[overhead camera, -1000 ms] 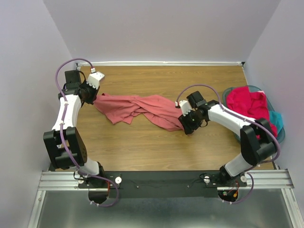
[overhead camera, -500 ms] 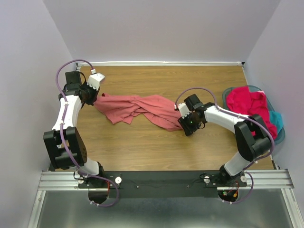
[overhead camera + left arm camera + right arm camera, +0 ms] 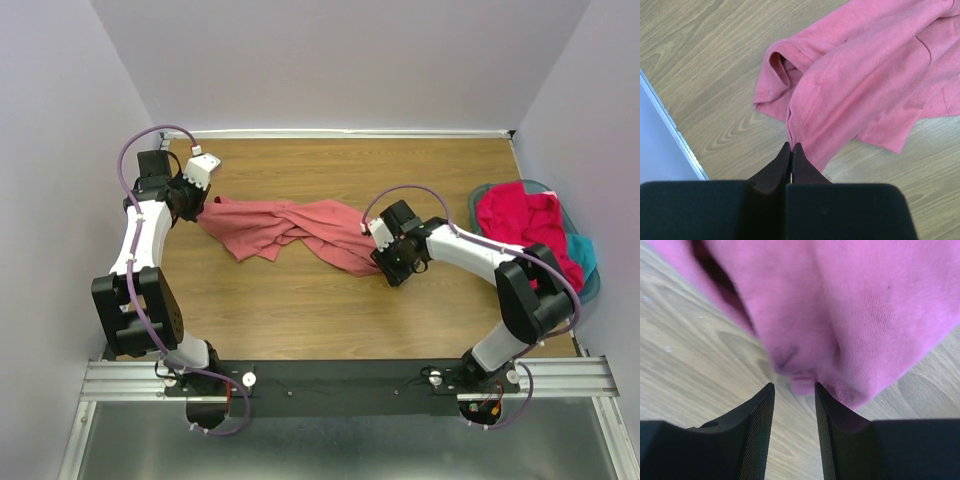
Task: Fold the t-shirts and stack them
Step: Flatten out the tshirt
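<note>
A salmon-pink t-shirt (image 3: pixel 290 229) lies twisted and stretched across the wooden table (image 3: pixel 300 300). My left gripper (image 3: pixel 200 203) is shut on the shirt's left edge; the left wrist view shows the pinched hem at the tips (image 3: pixel 791 146) and the shirt (image 3: pixel 860 80) spreading away. My right gripper (image 3: pixel 385 265) is open at the shirt's lower right end; in the right wrist view the cloth (image 3: pixel 840 315) bunches just ahead of the spread jaws (image 3: pixel 794 387), its hem between the tips. A magenta-red t-shirt (image 3: pixel 520 222) and a teal one (image 3: pixel 583 252) lie in the basket.
A round teal plastic basket (image 3: pixel 592 285) stands at the table's right edge. The white back wall edge (image 3: pixel 350 132) bounds the far side. A white wall strip (image 3: pixel 670 130) runs close to my left gripper. Bare wood lies in front of the shirt.
My right gripper has come down a little toward the shirt's lower right end. The left arm and the shirt have not visibly moved.
</note>
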Motion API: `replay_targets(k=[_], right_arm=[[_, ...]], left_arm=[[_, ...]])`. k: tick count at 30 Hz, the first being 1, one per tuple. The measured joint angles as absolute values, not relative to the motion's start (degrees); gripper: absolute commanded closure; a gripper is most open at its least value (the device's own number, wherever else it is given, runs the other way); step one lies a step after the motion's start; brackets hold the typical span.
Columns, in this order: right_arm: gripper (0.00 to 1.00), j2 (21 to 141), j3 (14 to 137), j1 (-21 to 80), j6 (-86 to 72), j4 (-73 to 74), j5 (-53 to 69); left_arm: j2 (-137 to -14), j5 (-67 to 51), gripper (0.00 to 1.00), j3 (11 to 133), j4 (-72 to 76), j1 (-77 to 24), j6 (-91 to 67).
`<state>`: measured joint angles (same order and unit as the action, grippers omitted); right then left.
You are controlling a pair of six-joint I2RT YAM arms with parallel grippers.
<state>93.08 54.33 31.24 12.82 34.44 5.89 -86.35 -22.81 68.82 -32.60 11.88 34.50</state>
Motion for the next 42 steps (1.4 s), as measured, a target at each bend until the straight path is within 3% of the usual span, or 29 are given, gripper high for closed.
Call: replay_targets(k=[18,20,23,26,36,42], right_arm=[[0.57,94.9,56.8,34.6,11.4,36.1,0.6],[0.60,95.7,56.7,34.6,11.4,36.1,-0.1],[0.74,96.2,56.8,34.6,11.2,36.0,-0.4],[0.99,96.4,56.8,34.6,11.4,35.7,-0.7],[0.99,93.3,57.5,33.3,15.3,37.1,-6.9],[1.00,90.1,75.4,21.6,23.0,38.6,-9.8]], left_arm=[[-86.3,-22.8,1.00,68.8,-32.6,11.9,34.5],[-86.3,-22.8,1.00,68.8,-32.6,11.9,34.5],[-86.3,-22.8,1.00,68.8,-32.7,11.9,34.5],[-86.3,-22.8,1.00,68.8,-32.7,11.9,34.5],[-86.3,-24.4,1.00,75.4,-36.0,11.9,33.3],[-86.4,-27.1,1.00,90.6,-36.4,11.9,29.3]])
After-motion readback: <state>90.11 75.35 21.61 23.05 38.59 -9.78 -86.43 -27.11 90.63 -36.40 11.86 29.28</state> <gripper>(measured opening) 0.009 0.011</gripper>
